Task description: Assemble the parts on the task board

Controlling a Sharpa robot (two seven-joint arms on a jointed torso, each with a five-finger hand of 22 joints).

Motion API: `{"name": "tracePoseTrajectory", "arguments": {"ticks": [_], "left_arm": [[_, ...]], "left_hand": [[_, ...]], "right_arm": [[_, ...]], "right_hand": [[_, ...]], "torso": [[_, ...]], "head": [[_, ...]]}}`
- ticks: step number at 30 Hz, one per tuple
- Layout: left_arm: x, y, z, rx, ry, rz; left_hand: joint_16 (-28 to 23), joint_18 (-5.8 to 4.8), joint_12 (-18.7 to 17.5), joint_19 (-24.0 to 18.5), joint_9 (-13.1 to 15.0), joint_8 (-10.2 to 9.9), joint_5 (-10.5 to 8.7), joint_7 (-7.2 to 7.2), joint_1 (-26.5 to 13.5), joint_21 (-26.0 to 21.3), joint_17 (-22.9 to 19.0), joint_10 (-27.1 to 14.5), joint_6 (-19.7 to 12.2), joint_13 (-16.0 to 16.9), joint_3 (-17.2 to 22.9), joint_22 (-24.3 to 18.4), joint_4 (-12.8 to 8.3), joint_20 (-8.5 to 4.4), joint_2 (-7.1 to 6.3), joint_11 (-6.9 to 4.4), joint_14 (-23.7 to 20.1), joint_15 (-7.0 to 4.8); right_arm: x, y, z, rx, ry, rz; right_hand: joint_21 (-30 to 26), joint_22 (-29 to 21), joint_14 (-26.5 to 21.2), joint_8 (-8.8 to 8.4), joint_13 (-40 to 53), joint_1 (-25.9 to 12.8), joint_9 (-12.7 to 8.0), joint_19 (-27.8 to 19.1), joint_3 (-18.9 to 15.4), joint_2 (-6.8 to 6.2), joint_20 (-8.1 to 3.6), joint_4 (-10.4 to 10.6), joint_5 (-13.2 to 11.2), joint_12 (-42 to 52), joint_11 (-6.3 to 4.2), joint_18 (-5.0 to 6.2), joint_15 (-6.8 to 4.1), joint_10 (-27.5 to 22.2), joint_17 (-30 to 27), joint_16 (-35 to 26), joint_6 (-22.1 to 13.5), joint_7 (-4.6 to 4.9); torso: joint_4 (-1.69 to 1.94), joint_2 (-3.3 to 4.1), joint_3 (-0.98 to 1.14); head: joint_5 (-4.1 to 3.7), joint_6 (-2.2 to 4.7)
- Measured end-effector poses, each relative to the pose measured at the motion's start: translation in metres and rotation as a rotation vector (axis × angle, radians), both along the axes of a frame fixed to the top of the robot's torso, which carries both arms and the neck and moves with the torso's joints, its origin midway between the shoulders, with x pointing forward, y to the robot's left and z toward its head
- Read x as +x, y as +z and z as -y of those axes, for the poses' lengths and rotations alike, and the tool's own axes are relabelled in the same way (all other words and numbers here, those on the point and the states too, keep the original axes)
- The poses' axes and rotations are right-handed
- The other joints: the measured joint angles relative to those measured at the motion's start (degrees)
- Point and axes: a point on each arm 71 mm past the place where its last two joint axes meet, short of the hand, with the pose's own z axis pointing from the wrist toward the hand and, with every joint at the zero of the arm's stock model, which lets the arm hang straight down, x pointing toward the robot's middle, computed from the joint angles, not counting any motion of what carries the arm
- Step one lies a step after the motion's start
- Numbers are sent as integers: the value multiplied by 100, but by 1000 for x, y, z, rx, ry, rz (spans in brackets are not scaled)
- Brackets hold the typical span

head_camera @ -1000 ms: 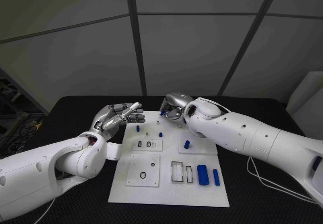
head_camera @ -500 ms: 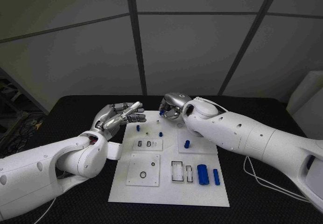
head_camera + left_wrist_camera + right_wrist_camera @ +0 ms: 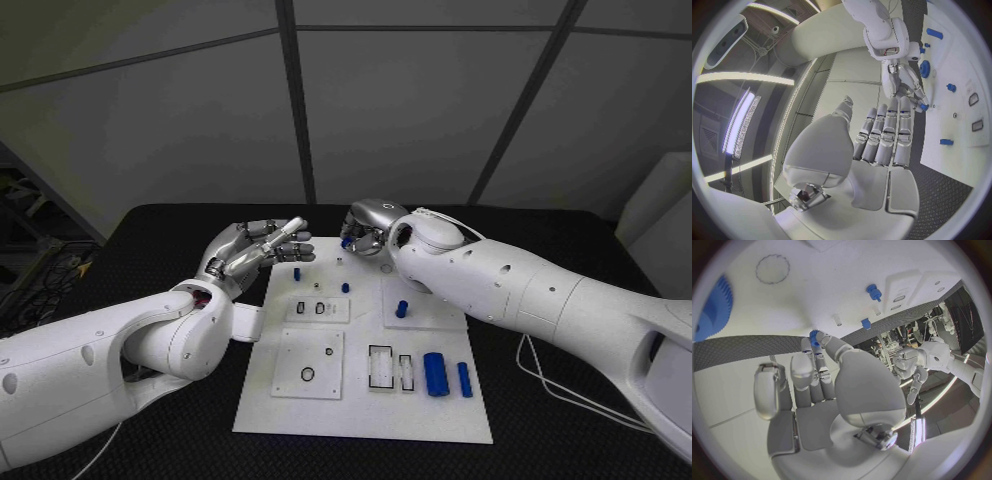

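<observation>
Right hand (image 3: pixel 371 229) hides pinched blue part (image 3: pixel 814 338).

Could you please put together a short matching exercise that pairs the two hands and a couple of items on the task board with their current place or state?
Things:
1. right hand
2. left hand
3. two blue cylinders
4. task board

States:
A. lying side by side at the board's near right
B. white plate mid-table
C. pinching a small blue part at the board's far edge
D. holding nothing, fingers straight, beside the board's far left corner

Pairs: 1-C, 2-D, 3-A, 4-B
</observation>
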Motion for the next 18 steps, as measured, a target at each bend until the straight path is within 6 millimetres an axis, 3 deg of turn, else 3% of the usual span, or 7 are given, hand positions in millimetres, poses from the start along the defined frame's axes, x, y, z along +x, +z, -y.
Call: {"name": "tracePoseTrajectory", "arguments": {"ticks": [8,11,15,18], "left_arm": [[0,0,0,0,-1,0],[0,0,0,0,0,0],[0,0,0,1,0,0],[0,1,0,1,0,-1]], "left_hand": [[0,0,0,0,0,0,0,0,0,0,0,0,0,0,0,0,0,0,0,0,0,0],[0,-1,0,0,0,0,0,0,0,0,1,0,0,0,0,0,0,0,0,0,0,0],[0,0,0,0,0,0,0,0,0,0,1,0,0,0,0,0,0,0,0,0,0,0],[-19,0,0,0,-1,-18,0,0,0,0,1,0,0,0,0,0,0,0,0,0,0,0]], "right_arm": [[0,-1,-3,-7,7,-11],[0,-1,-4,-9,9,-13],[1,-2,-3,-11,7,-16],[1,-3,-2,-11,5,-16]], "right_hand": [[-21,0,0,0,-6,-41,0,-32,1,-41,32,1,0,0,19,0,0,-64,-49,-4,-24,23],[-97,0,-25,-30,-26,-89,-5,-138,30,-89,43,3,0,1,35,0,26,-236,-171,-105,-126,73],[-343,-418,-157,-34,-33,-69,-127,-476,-11,-253,141,-44,-64,1,183,0,157,-931,-623,-409,-629,205],[-484,-683,-216,-34,-41,-31,-159,-627,-191,-290,217,-65,-87,1,290,93,216,-1575,-856,-566,-1069,275]], "torso": [[-3,0,0],[-5,1,1],[-10,1,0],[-11,1,1]], "head": [[5,-12],[8,-15],[15,-20],[16,-21]]}}
